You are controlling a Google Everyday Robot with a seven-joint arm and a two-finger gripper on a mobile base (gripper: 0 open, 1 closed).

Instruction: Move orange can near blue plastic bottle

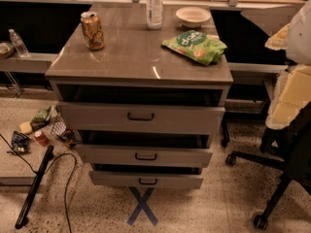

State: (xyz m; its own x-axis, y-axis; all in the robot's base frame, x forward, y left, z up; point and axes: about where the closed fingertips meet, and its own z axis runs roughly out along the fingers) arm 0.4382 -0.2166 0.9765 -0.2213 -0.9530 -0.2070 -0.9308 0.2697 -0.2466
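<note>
Drawers (141, 116) gape under orange can (92, 31), blue plastic bottle (154, 6); cannot tell claw's grip.

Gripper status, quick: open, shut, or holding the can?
Gripper: its state cannot be told. The can stands free on the cabinet top, left of the bottle.

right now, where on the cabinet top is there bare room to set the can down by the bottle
Bare: the patch between orange can and blue plastic bottle, and the front strip of the cabinet top. Crowded: back right, with bowl and green chip bag. The gripper is in view.
</note>
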